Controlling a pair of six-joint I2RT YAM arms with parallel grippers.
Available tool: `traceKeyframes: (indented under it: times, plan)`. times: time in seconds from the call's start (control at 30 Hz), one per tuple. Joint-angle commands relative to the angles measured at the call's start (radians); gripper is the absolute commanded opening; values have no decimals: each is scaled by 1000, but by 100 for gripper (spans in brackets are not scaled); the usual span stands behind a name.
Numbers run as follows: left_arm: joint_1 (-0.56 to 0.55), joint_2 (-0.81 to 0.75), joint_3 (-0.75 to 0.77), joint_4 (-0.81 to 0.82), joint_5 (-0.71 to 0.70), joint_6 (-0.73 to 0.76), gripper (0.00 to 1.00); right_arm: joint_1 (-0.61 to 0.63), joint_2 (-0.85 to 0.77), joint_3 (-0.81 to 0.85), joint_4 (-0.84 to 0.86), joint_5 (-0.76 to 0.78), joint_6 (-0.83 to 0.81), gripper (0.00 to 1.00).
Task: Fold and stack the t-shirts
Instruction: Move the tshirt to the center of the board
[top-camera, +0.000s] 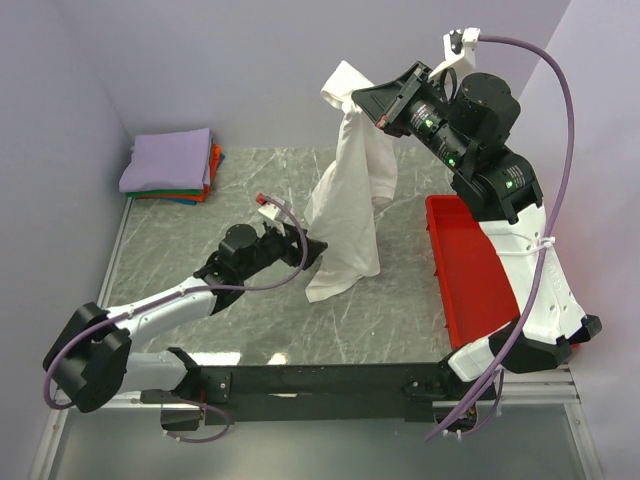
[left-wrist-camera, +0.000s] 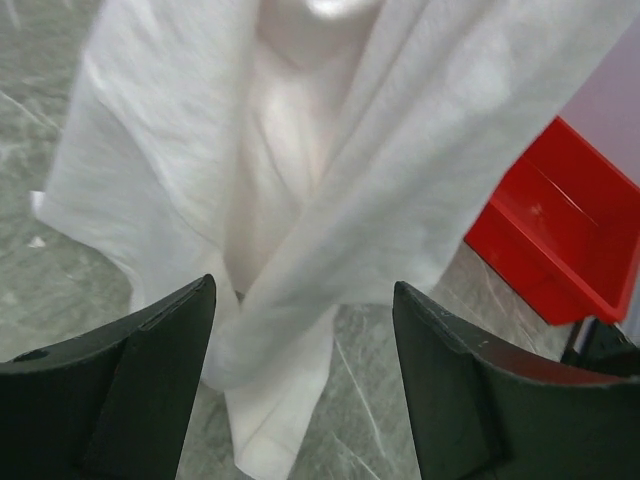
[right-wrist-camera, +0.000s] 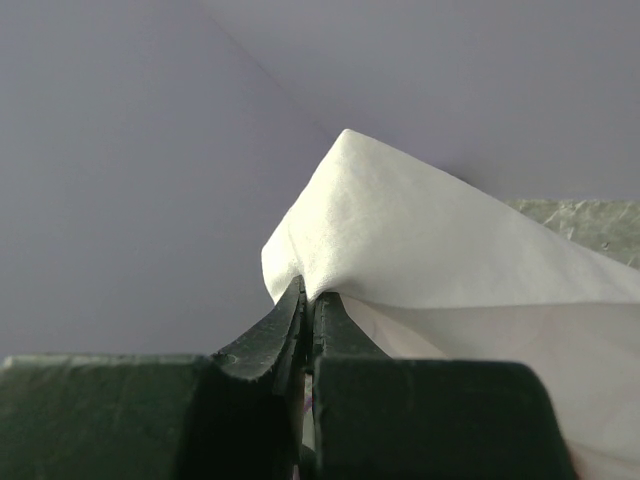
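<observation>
A white t-shirt (top-camera: 345, 210) hangs in the air over the middle of the table, its lower end trailing on the surface. My right gripper (top-camera: 358, 103) is raised high at the back and shut on the shirt's top edge (right-wrist-camera: 400, 230). My left gripper (top-camera: 308, 247) is low beside the hanging cloth's lower left, open, with nothing between its fingers (left-wrist-camera: 150, 380). In the left wrist view the bunched white t-shirt (left-wrist-camera: 330, 180) fills the space just ahead of the jaws. A stack of folded t-shirts (top-camera: 170, 165), lavender on top, lies at the back left corner.
A red plastic tray (top-camera: 470, 270) sits along the right side of the table, under the right arm, and shows in the left wrist view as the red tray (left-wrist-camera: 560, 240). Lavender walls close in the back and both sides. The grey marbled tabletop (top-camera: 250, 330) shows in front.
</observation>
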Motion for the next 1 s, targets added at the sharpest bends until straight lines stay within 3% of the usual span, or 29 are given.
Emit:
traceKeyframes:
  times: [0.0, 0.13, 0.23, 0.27, 0.3, 0.33, 0.37, 0.43, 0.53, 0.57, 0.7, 0.87, 0.97]
  plan:
    - [-3, 28, 27, 83, 120, -13, 76, 9, -18, 27, 61, 20, -15, 0]
    - [-3, 48, 18, 100, 122, -33, 74, 9, -29, 5, 62, 40, -24, 0]
    - [-3, 49, 17, 93, 99, -42, 60, 9, -38, -12, 61, 61, -34, 0]
    - [-3, 45, 15, 90, 93, -50, 52, 9, -46, -18, 61, 62, -38, 0]
    - [-3, 41, 15, 89, 84, -53, 31, 9, -49, -30, 58, 78, -43, 0]
    - [-3, 33, 15, 86, 52, -57, 20, 7, -53, -38, 57, 97, -46, 0]
    - [-3, 27, 20, 61, 28, -73, 1, 9, -61, -45, 57, 108, -50, 0]
    - [-3, -3, 33, 22, -37, -90, 1, 7, -66, -59, 44, 134, -66, 0]
    - [-2, -72, 79, -119, -250, -120, 1, -4, -75, -85, 15, 203, -90, 0]
    - [-2, -89, 96, -161, -398, -145, 1, -10, -87, -99, 12, 218, -92, 0]
    - [27, -145, 202, -328, -631, -174, 1, -83, -129, -243, 62, 175, -72, 0]
    - [156, -110, 390, -397, -644, -203, 1, -234, -129, -340, 160, 26, -26, 0]
    - [283, -21, 536, -374, -585, -194, 1, -290, -69, -282, 174, -13, -41, 0]
